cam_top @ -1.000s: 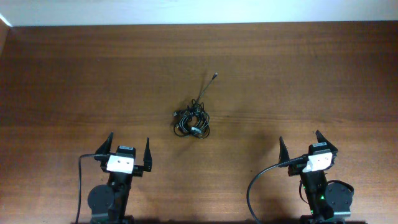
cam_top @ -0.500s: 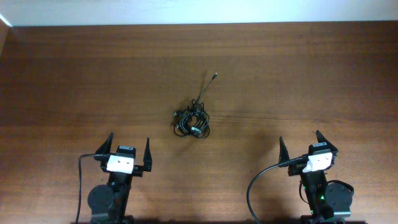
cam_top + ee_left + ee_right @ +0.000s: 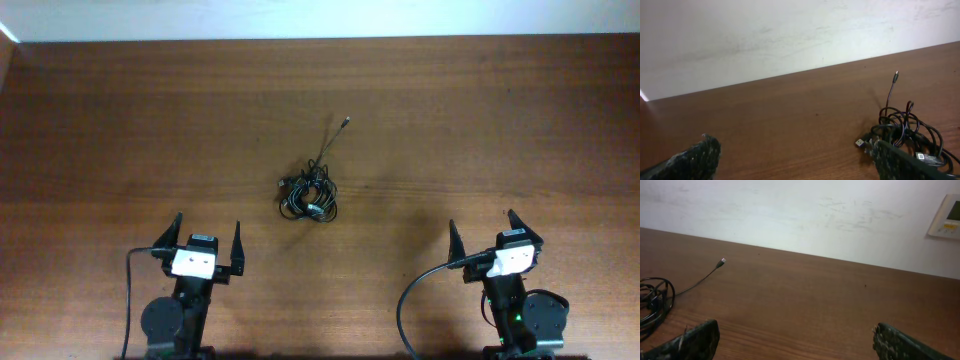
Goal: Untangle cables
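The cables (image 3: 308,196) lie as a knotted black clump at the middle of the brown table, with one loose strand running up and to the right to a small plug end (image 3: 345,122). In the left wrist view the clump (image 3: 907,130) sits at the right, partly behind my right finger. The right wrist view shows only its edge (image 3: 654,302) at the far left. My left gripper (image 3: 208,237) stands open near the front left, well short of the clump. My right gripper (image 3: 481,228) stands open at the front right. Nothing is between either pair of fingers.
The wooden table (image 3: 500,120) ends at a white wall (image 3: 320,18) along the back. A small white panel (image 3: 946,216) hangs on that wall at the right. A thick black arm cable (image 3: 405,300) loops beside the right arm.
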Controlling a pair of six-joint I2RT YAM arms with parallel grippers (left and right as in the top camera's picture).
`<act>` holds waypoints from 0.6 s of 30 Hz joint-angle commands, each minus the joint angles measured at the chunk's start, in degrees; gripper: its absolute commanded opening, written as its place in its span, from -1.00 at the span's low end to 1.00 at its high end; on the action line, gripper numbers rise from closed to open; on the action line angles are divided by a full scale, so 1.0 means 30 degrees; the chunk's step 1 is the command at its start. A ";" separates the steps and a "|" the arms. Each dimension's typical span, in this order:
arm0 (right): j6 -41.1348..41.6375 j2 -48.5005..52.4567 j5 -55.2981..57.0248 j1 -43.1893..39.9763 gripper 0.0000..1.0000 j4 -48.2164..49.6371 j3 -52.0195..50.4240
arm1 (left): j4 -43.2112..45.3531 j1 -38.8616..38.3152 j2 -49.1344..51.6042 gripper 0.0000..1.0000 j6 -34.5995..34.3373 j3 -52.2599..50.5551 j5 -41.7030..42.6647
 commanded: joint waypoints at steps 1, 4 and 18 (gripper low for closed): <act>0.0182 -0.0138 0.0022 -0.0102 0.98 -0.0066 -0.0117 | -0.0007 -0.0087 -0.0197 0.99 0.0299 -0.0138 -0.0204; 0.0182 -0.0138 0.0022 -0.0102 0.98 -0.0073 -0.0117 | -0.0007 -0.0087 -0.0197 0.98 0.0299 -0.0138 -0.0204; 0.0189 -0.0146 -0.0772 -0.0095 0.98 0.0007 -0.0117 | 0.0058 -0.0087 -0.0197 0.99 -0.0219 -0.0131 0.0211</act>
